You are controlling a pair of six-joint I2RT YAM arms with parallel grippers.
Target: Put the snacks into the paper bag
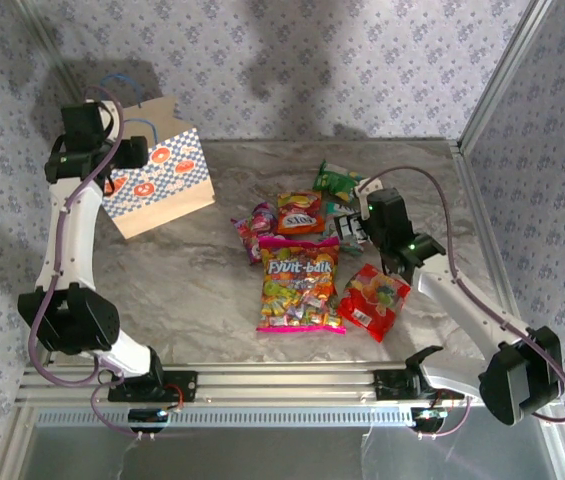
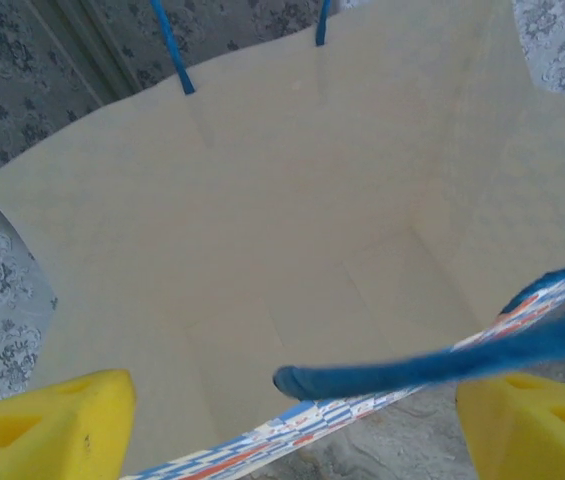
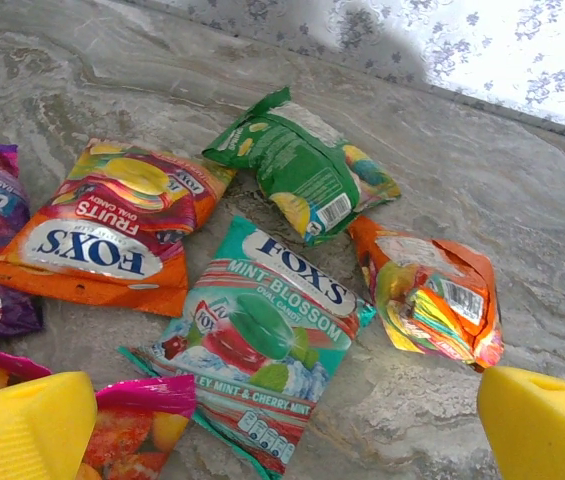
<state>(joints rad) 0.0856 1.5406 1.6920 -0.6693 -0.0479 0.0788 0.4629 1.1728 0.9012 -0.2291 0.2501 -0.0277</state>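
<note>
Upper left, the left gripper (image 1: pixel 127 155), jaws spread, is straddling the paper bag (image 1: pixel 162 185) rim, likely steadying its mouth; centre right, the wide-open right gripper (image 1: pixel 362 220) is hovering over the scattered snacks (image 1: pixel 300 285)

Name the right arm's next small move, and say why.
Probably lower the open right hand onto the teal mint packet and close on it. The packet lies flat on the table directly ahead of that hand, and the paper bag at the left hand looks empty inside.
</note>
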